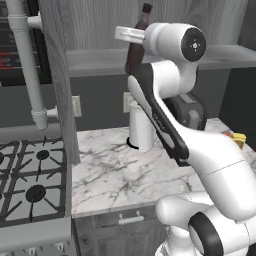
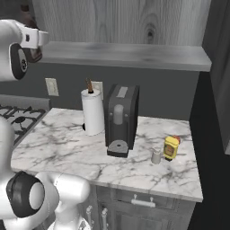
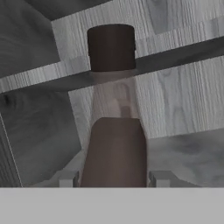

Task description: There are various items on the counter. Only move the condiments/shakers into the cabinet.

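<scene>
My gripper [image 3: 114,178] is shut on the tall dark brown bottle [image 3: 114,148], whose black cap [image 3: 111,47] points at the grey wood-grain cabinet [image 3: 183,83]. From the left base the bottle [image 1: 135,52] is held tilted at the height of the shelf board [image 1: 95,60], in front of the cabinet's left part. From the right base the bottle [image 2: 35,55] shows under the white hand. On the marble counter [image 2: 67,148], right of the coffee machine, stand the small pale shaker [image 2: 156,156] and the yellow squeeze bottle [image 2: 170,147]. The yellow bottle [image 1: 239,139] peeks out behind my arm.
A black coffee machine [image 2: 120,119] stands mid-counter with a white paper-towel roll [image 2: 93,112] to its left. A gas stove [image 1: 30,180] lies left of the counter, with a pale vertical pipe [image 1: 27,60] above it. The long shelf board [image 2: 134,56] runs right.
</scene>
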Tool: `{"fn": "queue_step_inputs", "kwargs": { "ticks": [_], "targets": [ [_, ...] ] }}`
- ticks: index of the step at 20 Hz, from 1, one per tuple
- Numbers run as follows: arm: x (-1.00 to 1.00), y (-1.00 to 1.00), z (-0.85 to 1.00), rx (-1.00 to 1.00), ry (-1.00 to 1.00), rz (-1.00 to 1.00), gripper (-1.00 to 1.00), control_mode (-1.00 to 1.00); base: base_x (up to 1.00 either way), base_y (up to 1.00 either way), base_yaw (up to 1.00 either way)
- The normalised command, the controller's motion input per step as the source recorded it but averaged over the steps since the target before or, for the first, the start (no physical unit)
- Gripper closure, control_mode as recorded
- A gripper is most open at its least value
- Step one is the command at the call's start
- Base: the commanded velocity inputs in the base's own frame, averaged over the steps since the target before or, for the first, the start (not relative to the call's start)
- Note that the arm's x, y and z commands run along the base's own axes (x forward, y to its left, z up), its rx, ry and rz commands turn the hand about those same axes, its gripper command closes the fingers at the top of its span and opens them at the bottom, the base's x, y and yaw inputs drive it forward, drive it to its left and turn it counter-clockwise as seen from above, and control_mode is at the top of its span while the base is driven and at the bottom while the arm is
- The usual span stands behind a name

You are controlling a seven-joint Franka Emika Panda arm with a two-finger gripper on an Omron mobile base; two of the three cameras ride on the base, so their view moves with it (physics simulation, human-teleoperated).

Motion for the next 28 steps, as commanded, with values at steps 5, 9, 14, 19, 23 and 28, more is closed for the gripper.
{"fn": "queue_step_inputs", "kwargs": {
  "ticks": [5, 9, 14, 19, 23, 28],
  "targets": [
    [0.02, 0.04, 0.00, -0.13, 0.00, 0.00, 1.00, -1.00, 0.00, 0.00, 0.00],
    [0.01, 0.00, 0.00, 0.00, -0.08, 0.00, 1.00, -1.00, 0.00, 0.00, 0.00],
    [0.25, 0.00, 0.00, -0.01, -0.05, 0.00, 1.00, -1.00, 0.00, 0.00, 0.00],
    [0.45, 0.00, 0.00, 0.00, 0.00, 0.00, 1.00, -1.00, 0.00, 0.00, 0.00],
    [0.46, -0.01, 0.00, 0.00, 0.01, 0.00, 1.00, -1.00, 0.00, 0.00, 0.00],
    [0.47, -0.02, 0.00, 0.00, 0.01, 0.00, 1.00, -1.00, 0.00, 0.00, 0.00]
  ]
}}
